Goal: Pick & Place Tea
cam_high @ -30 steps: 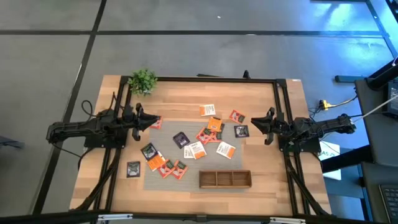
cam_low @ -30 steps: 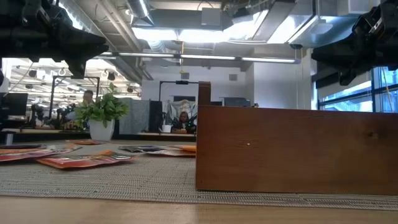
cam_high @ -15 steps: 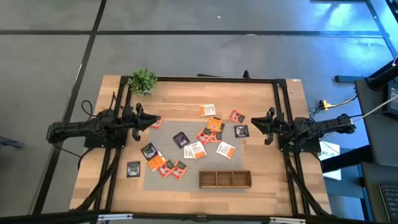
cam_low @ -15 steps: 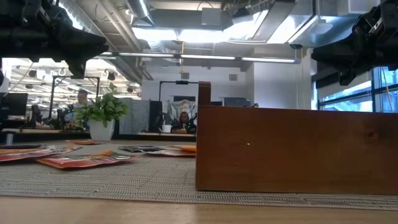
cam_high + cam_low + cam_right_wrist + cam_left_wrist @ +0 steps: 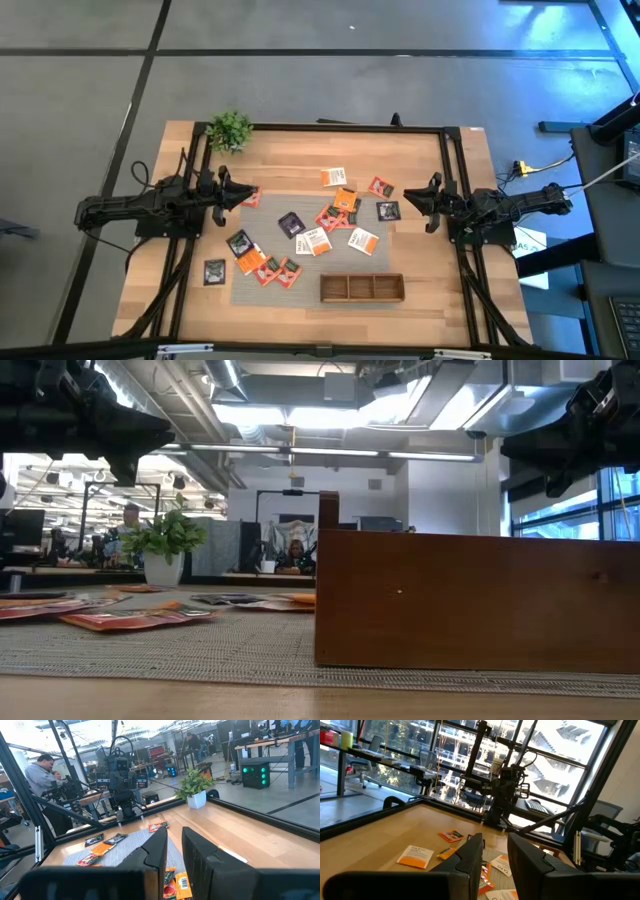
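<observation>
Presently on the table: tea sachets, tray, two idle arms

Item one: small flat square tea-bag sachets in orange, red, dark purple and white, scattered across a grey rectangular woven mat; one dark sachet lies off the mat on the light wooden tabletop.

Item two: long brown wooden three-compartment tray, on the mat's near edge, compartments bare.

Item three: small green potted plant, far left corner.

Item four: left gripper, raised at the mat's left edge, fingers parted by a narrow gap, pinching nothing.

Item five: right gripper, raised right of the sachets, fingers narrowly apart, carrying nothing.
</observation>
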Robot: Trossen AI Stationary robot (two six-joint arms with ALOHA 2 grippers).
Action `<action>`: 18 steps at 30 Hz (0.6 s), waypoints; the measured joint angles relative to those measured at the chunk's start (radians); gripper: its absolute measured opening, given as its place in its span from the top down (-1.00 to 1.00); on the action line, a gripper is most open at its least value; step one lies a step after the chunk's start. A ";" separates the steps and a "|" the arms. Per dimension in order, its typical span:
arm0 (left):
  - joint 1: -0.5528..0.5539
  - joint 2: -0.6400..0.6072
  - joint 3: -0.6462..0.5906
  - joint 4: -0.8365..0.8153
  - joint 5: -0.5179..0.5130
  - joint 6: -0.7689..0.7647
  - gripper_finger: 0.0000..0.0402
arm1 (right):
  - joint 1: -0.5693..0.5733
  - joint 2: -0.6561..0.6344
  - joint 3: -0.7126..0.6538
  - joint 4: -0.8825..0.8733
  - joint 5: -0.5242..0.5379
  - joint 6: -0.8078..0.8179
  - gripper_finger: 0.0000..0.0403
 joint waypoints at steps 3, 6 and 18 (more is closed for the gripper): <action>0.000 0.000 0.000 0.000 0.000 0.000 0.56 | 0.000 0.000 0.000 0.000 0.000 -0.039 0.69; 0.000 0.000 0.000 0.000 0.000 0.000 0.56 | 0.000 0.000 0.000 0.000 0.000 -0.135 0.69; 0.000 0.000 0.000 0.000 0.000 0.000 0.56 | 0.000 0.000 0.000 0.047 -0.046 -0.063 0.69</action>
